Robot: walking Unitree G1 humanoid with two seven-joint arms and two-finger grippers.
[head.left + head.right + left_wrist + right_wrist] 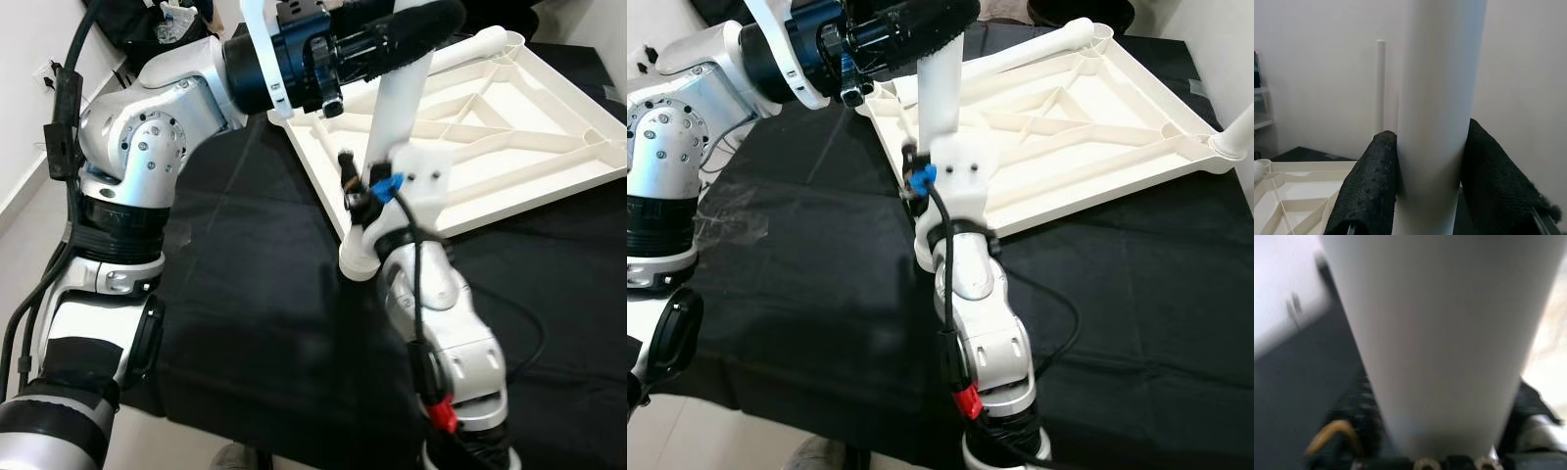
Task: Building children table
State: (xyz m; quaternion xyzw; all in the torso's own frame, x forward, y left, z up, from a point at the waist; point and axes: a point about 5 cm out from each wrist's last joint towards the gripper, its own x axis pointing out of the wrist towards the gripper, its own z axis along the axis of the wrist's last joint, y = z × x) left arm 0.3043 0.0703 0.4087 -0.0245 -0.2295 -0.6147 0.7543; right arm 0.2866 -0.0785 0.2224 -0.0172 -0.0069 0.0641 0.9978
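A white table top (509,147) lies upside down on a black cloth, its ribs facing up. A white table leg (397,108) stands nearly upright at its near left corner. My left gripper (411,34) is shut on the leg near its upper end; in the left wrist view both black fingers (1369,191) press the leg (1440,98). My right gripper (377,211) is open around the same leg lower down, mostly hidden behind its wrist mount. The leg (1444,333) looms close in the right wrist view. Whether the leg's foot sits in the corner socket is hidden.
A second white leg (1038,44) lies along the table top's far edge. Another leg (1234,137) stands at its right corner. The black cloth (255,294) covers the work surface. A dark bag (147,24) lies on the pale floor at far left.
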